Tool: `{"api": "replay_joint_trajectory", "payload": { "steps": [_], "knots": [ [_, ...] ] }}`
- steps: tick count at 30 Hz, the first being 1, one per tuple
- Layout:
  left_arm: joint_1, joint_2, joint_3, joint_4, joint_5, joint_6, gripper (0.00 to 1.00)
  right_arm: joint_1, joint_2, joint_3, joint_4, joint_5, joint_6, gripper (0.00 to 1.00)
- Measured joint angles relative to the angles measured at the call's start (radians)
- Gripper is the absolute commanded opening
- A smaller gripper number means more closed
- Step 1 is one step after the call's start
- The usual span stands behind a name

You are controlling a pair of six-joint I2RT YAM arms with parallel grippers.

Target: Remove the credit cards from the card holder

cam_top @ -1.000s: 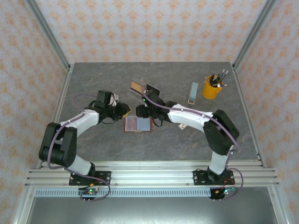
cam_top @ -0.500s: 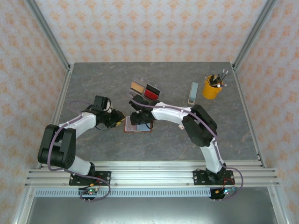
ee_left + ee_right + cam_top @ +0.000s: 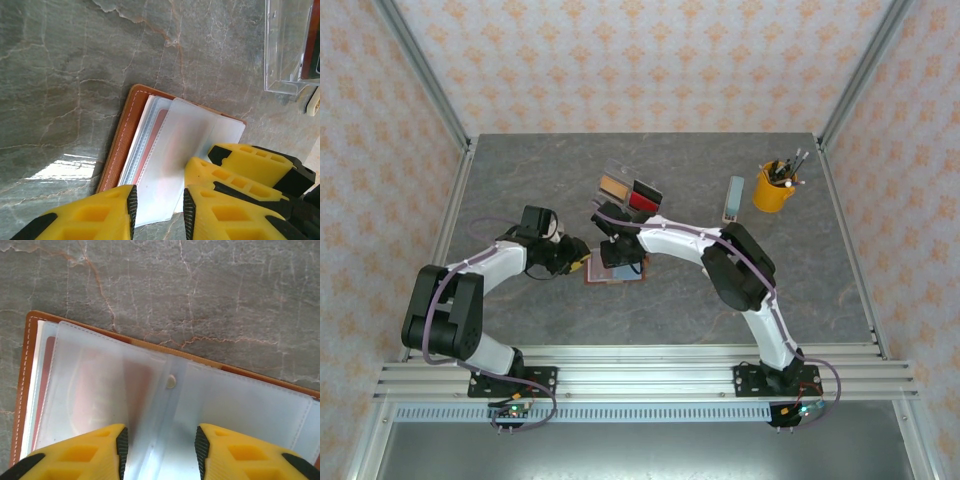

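From above, the card holder (image 3: 625, 276) lies open with bare table (image 3: 520, 180) to its left and a clear tray (image 3: 620, 176) just behind. My left gripper (image 3: 580, 262) is at its left edge and my right gripper (image 3: 620, 258) is over it.

Left wrist: my fingers are spread above its frosted sleeves (image 3: 180, 135), and the stitched brown rim shows.

Right wrist: my fingers are spread astride the snap (image 3: 171, 381), with a reddish card (image 3: 137, 385) inside.

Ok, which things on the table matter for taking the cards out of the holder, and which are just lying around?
For the job: card holder, reddish card in its pocket, tan card, red card and black card in the clear tray.
Lying about: yellow pen cup, blue-grey block.
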State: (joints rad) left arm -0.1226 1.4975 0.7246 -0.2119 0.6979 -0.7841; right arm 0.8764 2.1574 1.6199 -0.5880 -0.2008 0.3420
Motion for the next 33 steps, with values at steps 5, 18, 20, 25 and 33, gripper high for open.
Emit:
{"api": "replay_joint_trajectory", "payload": {
  "steps": [5, 18, 20, 25, 33],
  "knots": [
    [-0.005, 0.018, 0.000, 0.008, 0.007, 0.001, 0.34, 0.000, 0.005, 0.006, -0.008, 0.004, -0.003, 0.40],
    [-0.052, 0.081, 0.025, 0.013, 0.008, 0.019, 0.34, 0.000, 0.007, 0.010, -0.014, 0.008, -0.007, 0.34],
    [-0.053, 0.085, 0.029, 0.014, 0.008, 0.024, 0.33, 0.000, 0.007, 0.010, -0.014, 0.008, -0.007, 0.34],
    [-0.054, 0.102, 0.032, 0.014, 0.008, 0.026, 0.33, 0.000, 0.007, 0.010, -0.014, 0.008, -0.007, 0.32],
    [-0.054, 0.127, 0.072, 0.014, -0.006, 0.048, 0.31, 0.000, 0.007, 0.009, -0.013, 0.007, -0.007, 0.29]
  ]
}}
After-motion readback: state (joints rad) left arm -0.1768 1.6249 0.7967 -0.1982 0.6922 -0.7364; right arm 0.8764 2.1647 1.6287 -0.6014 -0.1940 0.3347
